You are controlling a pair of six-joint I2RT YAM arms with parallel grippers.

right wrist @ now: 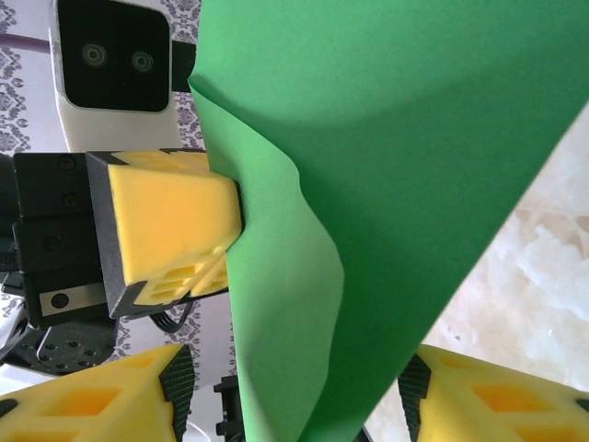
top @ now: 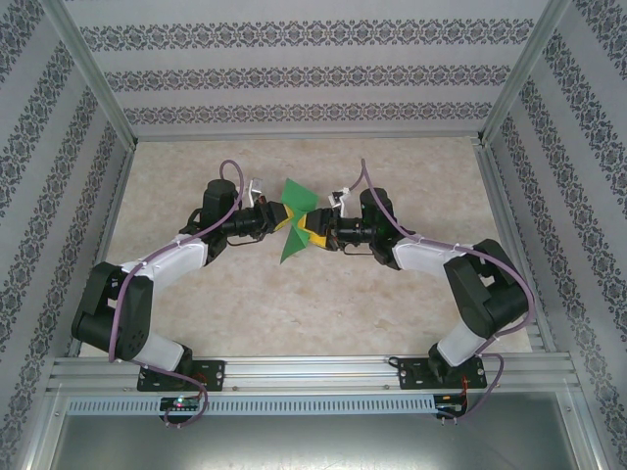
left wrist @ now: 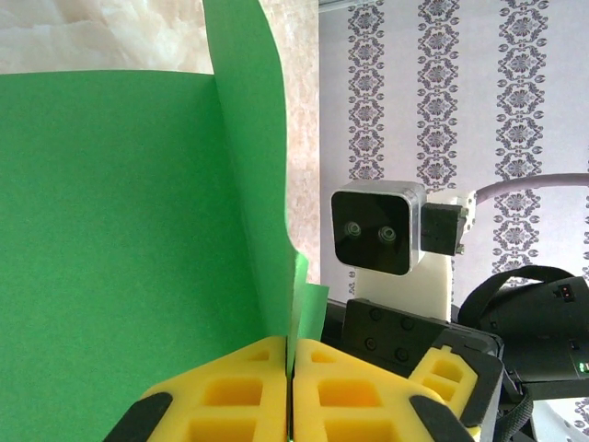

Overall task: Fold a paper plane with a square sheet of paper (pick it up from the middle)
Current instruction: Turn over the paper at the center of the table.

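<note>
The bright-green sheet of paper [top: 297, 194] hangs above the middle of the table, folded along a crease into two pointed flaps. My left gripper [top: 284, 220] comes at it from the left. In the left wrist view that gripper [left wrist: 291, 368] is shut on the paper [left wrist: 120, 230] at the crease, yellow pads pressed together. My right gripper [top: 313, 233] faces it from the right. In the right wrist view the paper [right wrist: 304, 276] passes down between the right gripper's [right wrist: 294, 405] spread fingers [right wrist: 92, 401] without touching them, so it is open. The left gripper's yellow fingers [right wrist: 170, 230] show beside the paper.
The marbled tabletop [top: 294, 304] lies below both arms. Aluminium rails [top: 313, 372] run along the near edge, and patterned walls [top: 294, 78] close in the back and sides. Each arm's wrist camera housing [left wrist: 379, 227] sits close to the other gripper.
</note>
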